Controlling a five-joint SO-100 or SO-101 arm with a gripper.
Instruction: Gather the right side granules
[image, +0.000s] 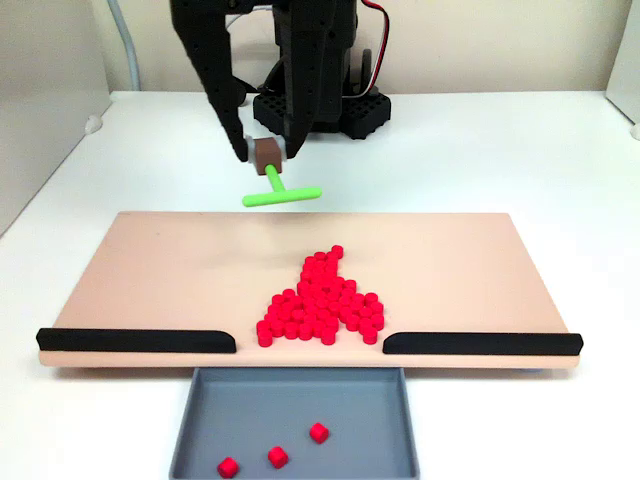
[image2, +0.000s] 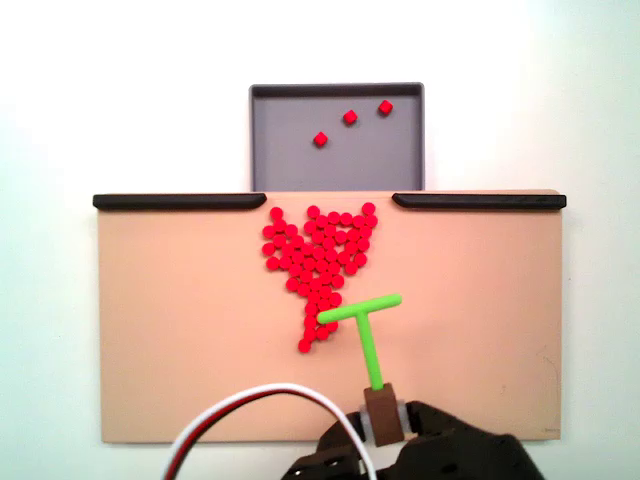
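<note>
Fixed views: fingers (image: 262, 152) clamp 1 green T-stick (image2: 365, 325); 3 granules (image2: 350, 117) in 1 tray (image2: 268, 150), dozens on board (image2: 180, 320)

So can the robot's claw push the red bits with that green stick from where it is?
Probably yes, once lowered. The gripper holds the green stick, whose crossbar is up in the air behind the tail of the granules on the board. Nothing lies between them, and the gap to the tray is open.

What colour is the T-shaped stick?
Bright green T-shaped stick, clearest in a fixed view from above.
</note>
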